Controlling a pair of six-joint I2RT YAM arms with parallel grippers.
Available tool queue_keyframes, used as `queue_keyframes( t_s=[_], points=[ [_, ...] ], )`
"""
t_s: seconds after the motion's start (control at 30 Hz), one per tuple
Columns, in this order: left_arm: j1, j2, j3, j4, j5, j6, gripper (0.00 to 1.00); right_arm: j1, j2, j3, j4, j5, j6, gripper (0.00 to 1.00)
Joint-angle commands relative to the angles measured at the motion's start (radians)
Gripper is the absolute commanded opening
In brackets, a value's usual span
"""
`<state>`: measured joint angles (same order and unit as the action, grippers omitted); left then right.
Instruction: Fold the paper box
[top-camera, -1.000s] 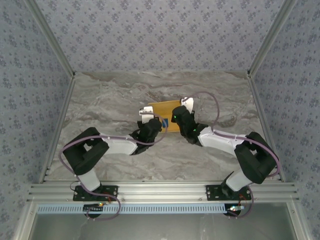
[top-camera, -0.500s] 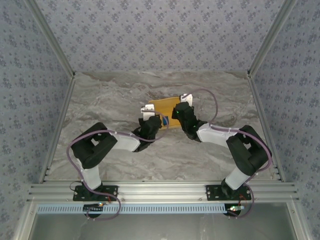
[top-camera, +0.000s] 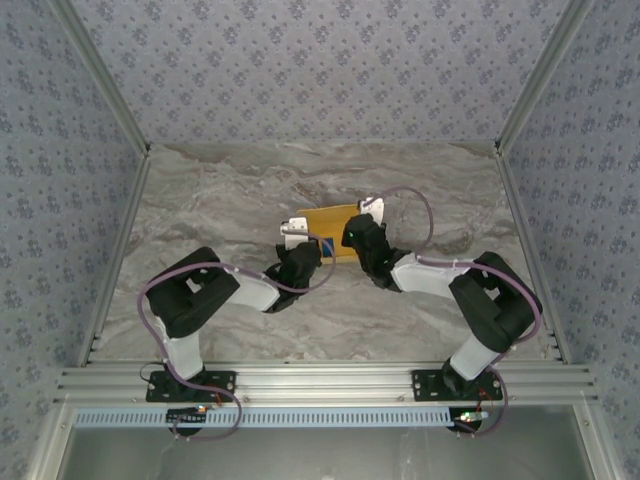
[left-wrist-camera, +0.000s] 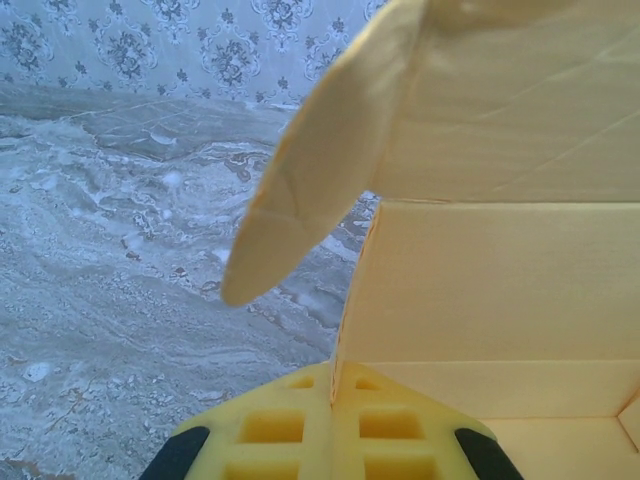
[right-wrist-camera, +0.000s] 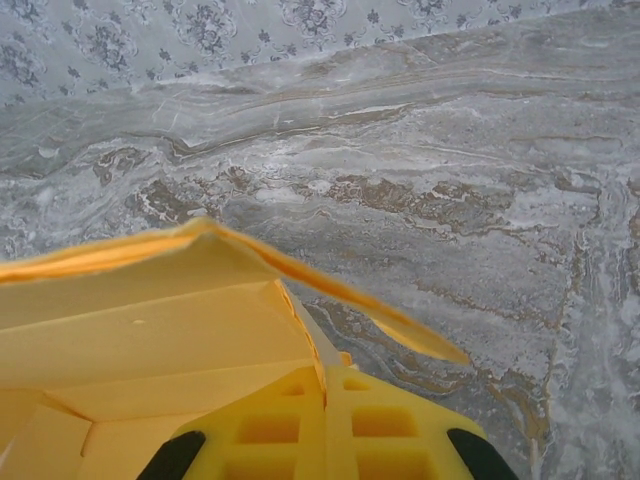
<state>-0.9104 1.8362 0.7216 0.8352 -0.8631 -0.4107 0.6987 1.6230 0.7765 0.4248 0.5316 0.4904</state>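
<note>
The paper box (top-camera: 330, 222) is yellow-orange thin cardboard, partly formed, lying mid-table between both arms. My left gripper (top-camera: 296, 236) holds its left end; in the left wrist view the yellow pads (left-wrist-camera: 270, 430) are shut on an upright side wall of the paper box (left-wrist-camera: 500, 290), and a rounded flap (left-wrist-camera: 310, 170) hangs out to the left. My right gripper (top-camera: 366, 216) holds the right end; in the right wrist view its pads (right-wrist-camera: 380, 425) pinch the edge of a wall of the paper box (right-wrist-camera: 150, 320), with a flap (right-wrist-camera: 400, 325) sticking out right.
The marbled grey table (top-camera: 220, 190) stretches around the box. Patterned walls (top-camera: 320, 60) and metal frame rails close it in at the back and sides. Purple cables loop from both arms.
Both grippers and the box pushed slightly away and then came back a little. Both arms have drawn their elbows inward. Both grips stay shut.
</note>
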Motion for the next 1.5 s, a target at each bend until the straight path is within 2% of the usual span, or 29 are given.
queue_keyframes(
  t_s=[0.0, 0.9, 1.47],
  points=[
    [0.005, 0.021, -0.037, -0.017, -0.113, -0.007, 0.04, -0.006, -0.027, -0.026, -0.08, 0.129, 0.098, 0.07],
    [-0.054, 0.02, -0.103, -0.031, -0.189, -0.063, 0.02, 0.075, -0.027, -0.087, -0.13, 0.192, 0.174, 0.09],
    [-0.068, 0.047, -0.137, -0.015, -0.233, -0.066, 0.0, 0.121, -0.019, -0.148, -0.048, 0.262, 0.148, 0.11]
  ],
)
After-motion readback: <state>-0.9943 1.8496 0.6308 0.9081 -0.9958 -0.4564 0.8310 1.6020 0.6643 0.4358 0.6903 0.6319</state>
